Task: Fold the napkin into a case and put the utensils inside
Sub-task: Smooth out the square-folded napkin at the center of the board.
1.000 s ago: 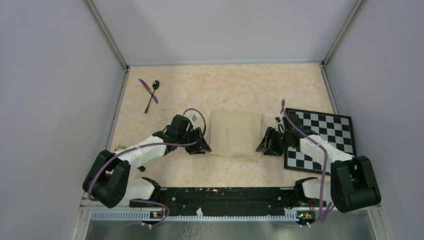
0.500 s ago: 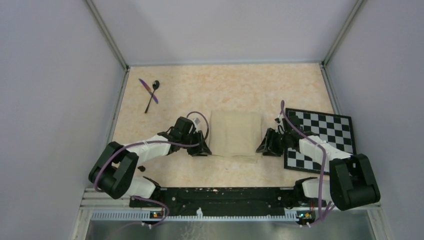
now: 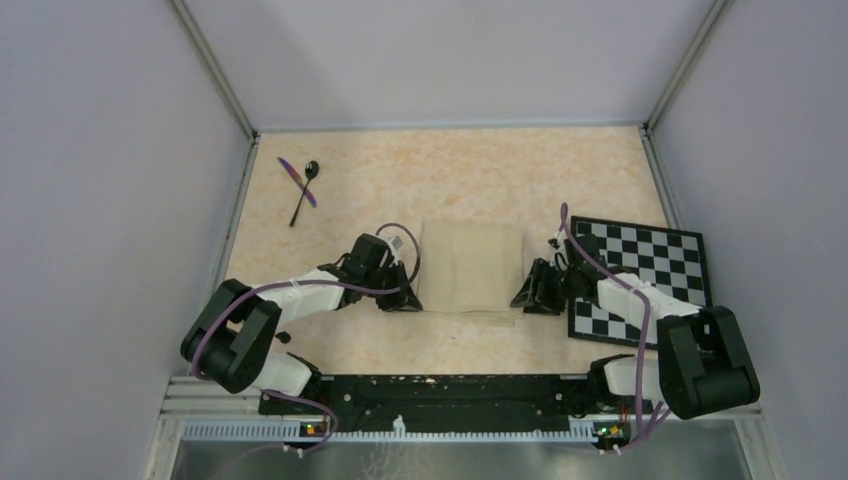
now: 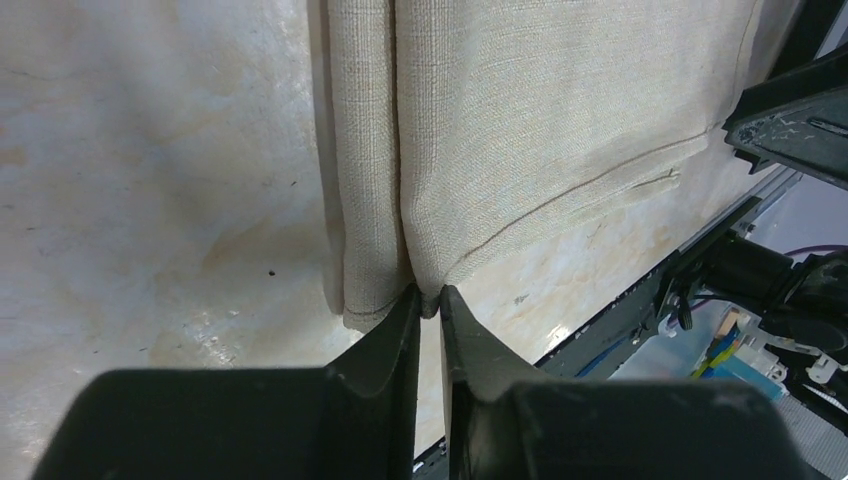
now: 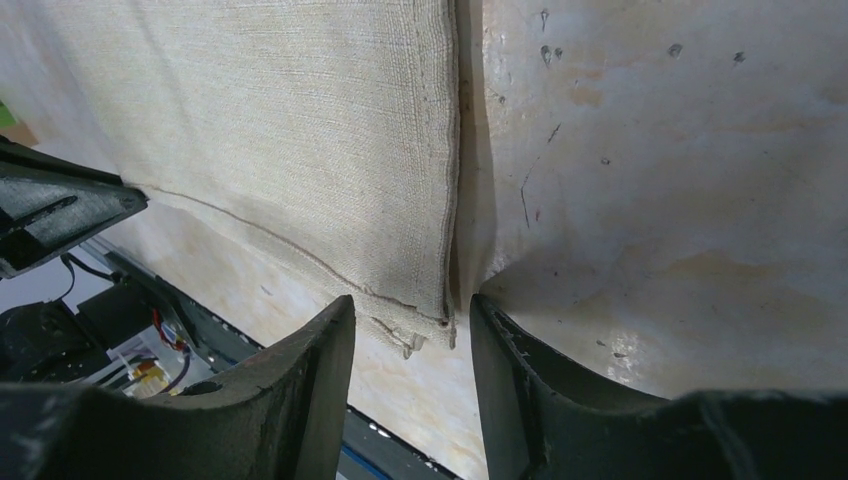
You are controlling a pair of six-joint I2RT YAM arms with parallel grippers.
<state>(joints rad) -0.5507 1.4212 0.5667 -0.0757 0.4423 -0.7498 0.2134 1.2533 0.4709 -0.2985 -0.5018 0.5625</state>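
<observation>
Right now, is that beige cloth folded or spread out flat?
Folded. The napkin lies flat, but both wrist views show stacked layers at its near corners.

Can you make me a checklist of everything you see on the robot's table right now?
Surface: mottled beige table, a few dark specks.
Job's things: napkin folded flat between the arms; spoon and knife crossed, far left.
Clutter: checkerboard by the right arm.
Grippers: left gripper pinches the napkin's near corner; right gripper open, astride the other near corner.
Cables: purple cables along both arms.
Surroundings: grey walls.
</observation>
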